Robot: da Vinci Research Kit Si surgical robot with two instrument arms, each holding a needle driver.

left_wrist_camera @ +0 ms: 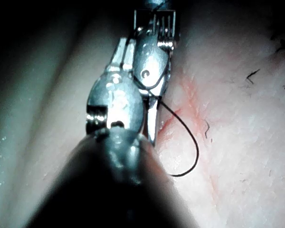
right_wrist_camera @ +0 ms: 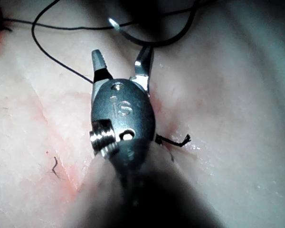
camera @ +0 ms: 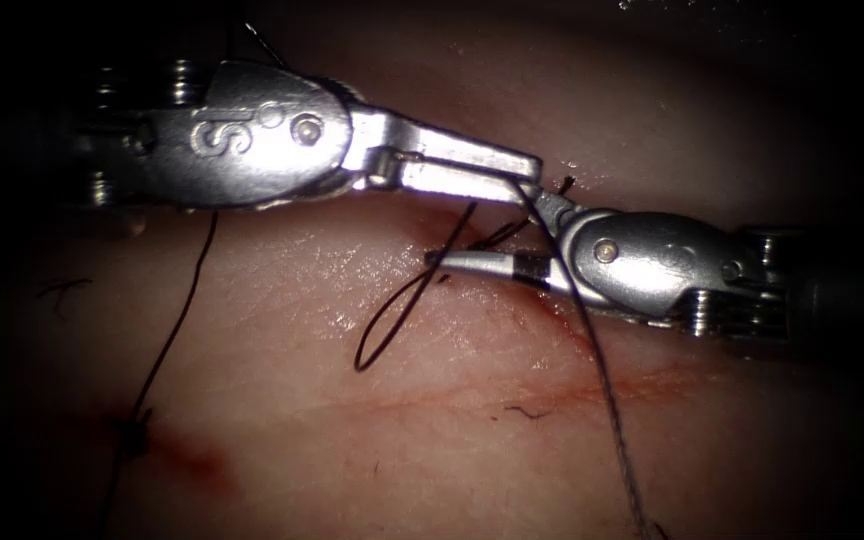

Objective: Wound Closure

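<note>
Needle (camera: 362, 358), a dark curve lying loose on the tissue (camera: 372, 450), sits just before the right tool (camera: 487, 228), jaws wide and empty, perhaps to take it, while beyond, the left tool (camera: 532, 168), jaws closed, pinches the thread (camera: 600, 365), likely for tension

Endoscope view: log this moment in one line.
Left steel needle driver shut on dark thread | right steel needle driver open, empty | needle position unclear
</note>
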